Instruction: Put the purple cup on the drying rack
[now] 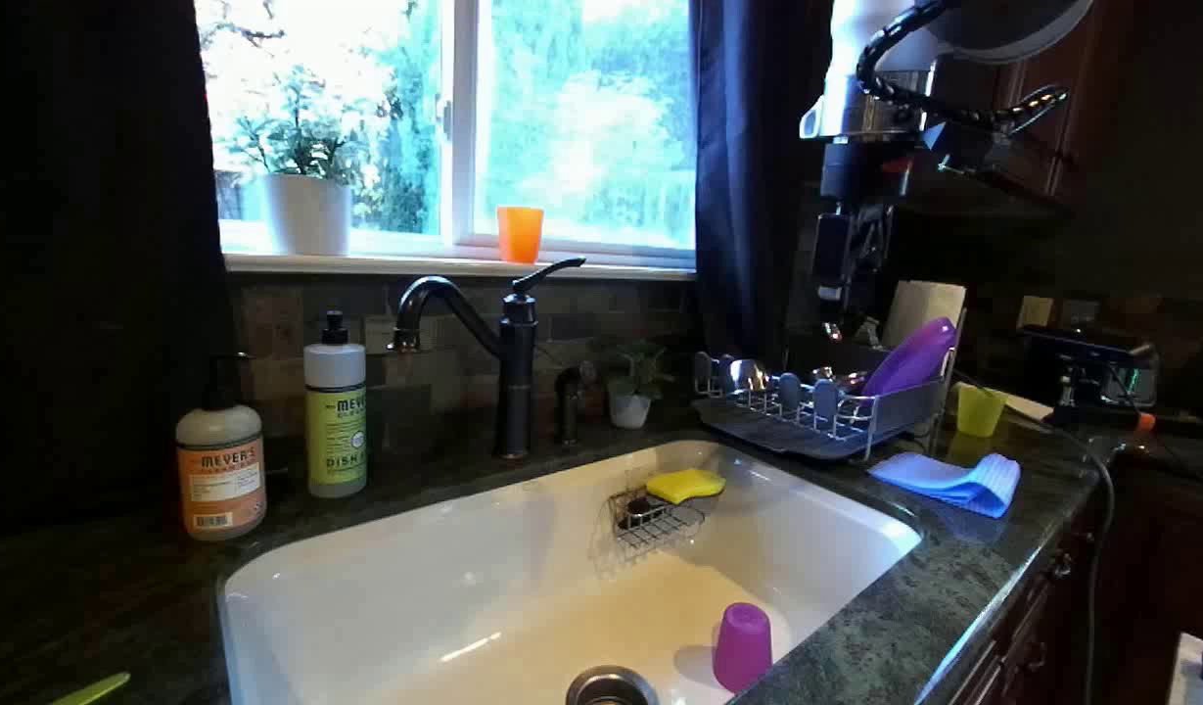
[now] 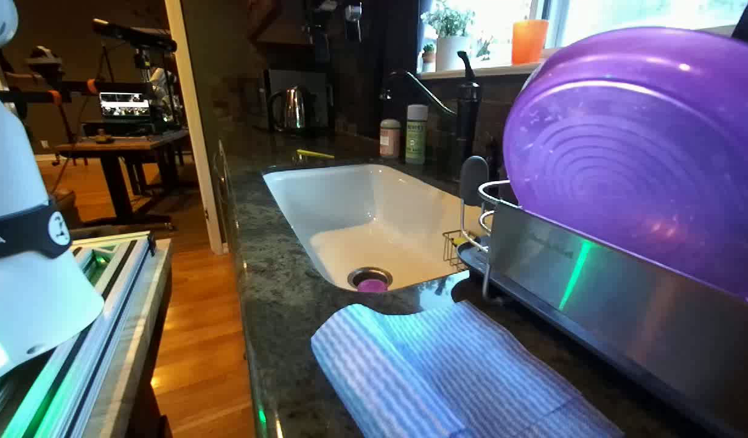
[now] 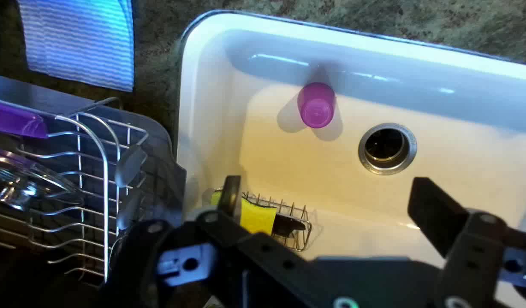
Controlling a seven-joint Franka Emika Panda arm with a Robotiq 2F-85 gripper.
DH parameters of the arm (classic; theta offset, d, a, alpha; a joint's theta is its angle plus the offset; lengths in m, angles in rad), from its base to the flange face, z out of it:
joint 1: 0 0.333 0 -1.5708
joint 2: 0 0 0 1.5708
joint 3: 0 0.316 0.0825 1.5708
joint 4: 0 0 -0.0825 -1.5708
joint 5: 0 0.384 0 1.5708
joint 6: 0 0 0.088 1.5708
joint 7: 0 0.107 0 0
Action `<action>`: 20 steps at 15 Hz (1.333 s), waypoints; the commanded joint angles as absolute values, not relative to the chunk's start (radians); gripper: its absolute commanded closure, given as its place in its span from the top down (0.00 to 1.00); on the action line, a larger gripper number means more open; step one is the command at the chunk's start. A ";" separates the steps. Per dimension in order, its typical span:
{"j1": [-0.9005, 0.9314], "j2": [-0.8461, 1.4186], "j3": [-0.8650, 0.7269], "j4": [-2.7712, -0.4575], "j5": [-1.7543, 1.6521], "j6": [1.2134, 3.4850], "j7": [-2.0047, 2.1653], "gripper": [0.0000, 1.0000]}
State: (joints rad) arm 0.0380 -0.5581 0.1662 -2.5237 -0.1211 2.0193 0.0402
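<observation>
The purple cup (image 1: 743,646) stands upside down on the floor of the white sink, near the front wall and beside the drain. It also shows in the wrist view (image 3: 317,105), and only its top shows in an exterior view (image 2: 372,286). The drying rack (image 1: 846,428) stands on the counter beside the sink. It also shows in an exterior view (image 2: 550,249) and at the left of the wrist view (image 3: 105,171). My gripper (image 3: 327,186) is open and empty, high above the sink and rack area. In an exterior view the gripper (image 1: 836,311) points down.
A large purple bowl (image 1: 912,357) and shiny metal items stand in the rack. A wire caddy (image 3: 303,239) with a yellow sponge (image 3: 257,216) hangs inside the sink (image 1: 415,578). A faucet (image 1: 516,382), blue cloth (image 1: 953,482), yellow-green cup (image 1: 980,412) and soap bottles (image 1: 337,421) surround it.
</observation>
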 commanded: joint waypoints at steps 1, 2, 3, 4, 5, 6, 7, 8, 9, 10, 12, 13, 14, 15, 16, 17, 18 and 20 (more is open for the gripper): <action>0.057 -0.556 0.150 -2.522 -0.131 2.016 0.049 1.00; 0.057 -0.556 0.150 -2.522 -0.131 2.016 0.049 1.00; 0.051 -0.553 0.147 -2.529 -0.139 2.038 0.053 1.00; 0.054 -0.549 0.133 -2.540 -0.131 2.070 0.036 1.00; 0.049 -0.539 0.121 -2.547 -0.130 2.100 0.032 1.00; 0.049 -0.522 0.101 -2.556 -0.114 2.148 0.022 1.00; 0.046 -0.495 0.081 -2.559 -0.103 2.190 0.011 1.00; 0.043 -0.471 0.068 -2.570 -0.096 2.239 0.010 1.00; 0.042 -0.436 0.051 -2.571 -0.087 2.279 -0.002 1.00; 0.041 -0.389 0.042 -2.567 -0.083 2.319 -0.005 1.00; 0.038 -0.312 0.036 -2.556 -0.065 2.361 0.017 1.00; 0.044 -0.273 0.033 -2.556 -0.046 2.387 0.016 1.00; 0.043 -0.233 0.041 -2.554 -0.041 2.398 0.033 1.00; 0.045 -0.196 0.052 -2.554 -0.037 2.406 0.053 1.00; 0.051 -0.159 0.060 -2.548 -0.029 2.394 0.067 1.00; 0.057 -0.132 0.062 -2.535 -0.017 2.372 0.059 1.00; 0.042 -0.200 0.053 -2.565 -0.049 2.381 0.041 1.00; 0.051 -0.148 0.060 -2.555 -0.042 2.381 0.051 1.00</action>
